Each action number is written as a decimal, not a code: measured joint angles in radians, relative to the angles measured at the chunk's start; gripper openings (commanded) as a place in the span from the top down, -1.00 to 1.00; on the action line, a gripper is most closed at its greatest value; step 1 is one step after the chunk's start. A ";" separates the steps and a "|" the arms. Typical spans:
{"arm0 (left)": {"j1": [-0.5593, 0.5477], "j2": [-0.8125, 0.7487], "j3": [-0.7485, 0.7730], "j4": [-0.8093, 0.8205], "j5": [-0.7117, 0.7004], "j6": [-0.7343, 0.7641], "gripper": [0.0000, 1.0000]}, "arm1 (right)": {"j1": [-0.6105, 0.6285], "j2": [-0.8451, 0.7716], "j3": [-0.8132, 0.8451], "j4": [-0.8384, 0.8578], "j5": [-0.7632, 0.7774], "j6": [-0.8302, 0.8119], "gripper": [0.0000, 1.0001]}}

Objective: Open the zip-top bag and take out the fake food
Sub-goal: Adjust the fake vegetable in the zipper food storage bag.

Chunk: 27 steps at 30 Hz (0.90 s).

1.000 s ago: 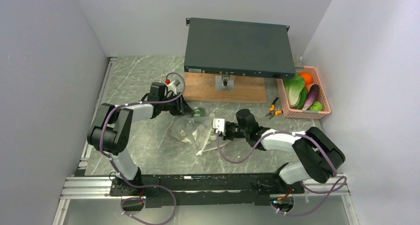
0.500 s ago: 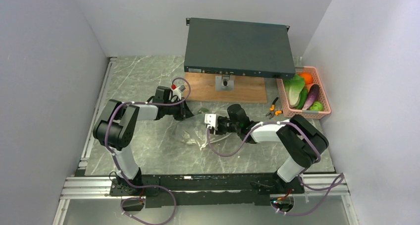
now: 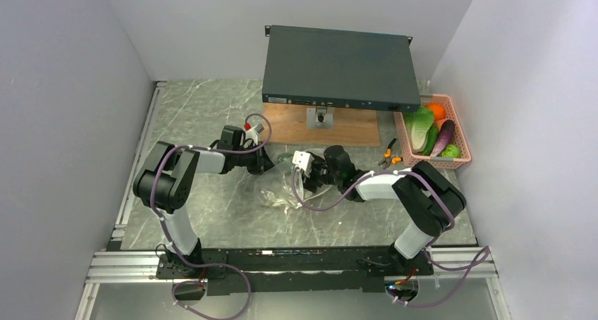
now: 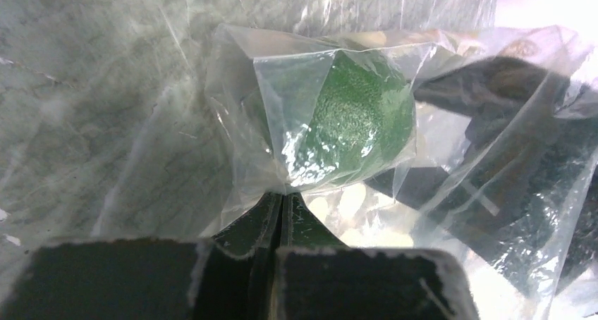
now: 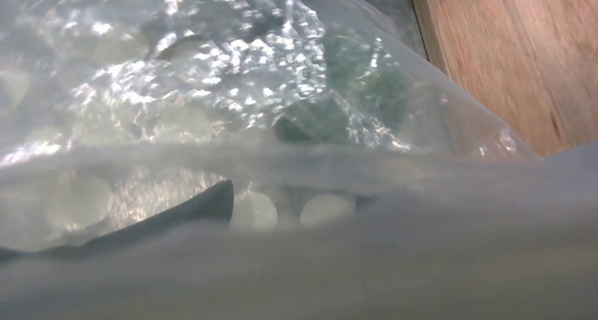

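1. Left claw (image 3: 264, 162), mid-frame in the overhead view, is closed on the far edge of the bag (image 3: 281, 192). My right claw (image 3: 304, 170) sits just right of it, over the same bag. Other fake food (image 3: 423, 126) lies in the pink basket (image 3: 431, 163) at right.
2. Left wrist: my fingers (image 4: 264, 218) meet at lower centre, pinching clear plastic. A green ball (image 4: 352, 115) sits inside the bag, just beyond. I should pinch one wall only, not both.
3. Right wrist: plastic blankets the lens, with a wooden board (image 5: 508, 52) upper right. That claw is open, not gripping. It should take the opposite lip, then pull gently apart.
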 measured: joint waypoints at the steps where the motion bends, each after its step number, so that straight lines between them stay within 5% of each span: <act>1: 0.000 -0.001 -0.005 0.005 0.003 -0.002 0.98 | -0.004 0.000 0.000 0.002 0.004 0.017 -0.45; 10: -0.006 -0.031 -0.131 0.138 0.103 -0.058 0.99 | -0.020 0.001 0.000 0.062 -0.031 0.174 -0.63; 18: -0.017 -0.156 -0.226 0.139 0.135 -0.081 0.34 | -0.020 0.039 0.000 0.082 -0.065 0.182 -0.63; 27: -0.001 -0.348 -0.178 -0.004 0.043 -0.038 0.04 | -0.020 0.039 -0.014 0.081 -0.097 0.131 -0.64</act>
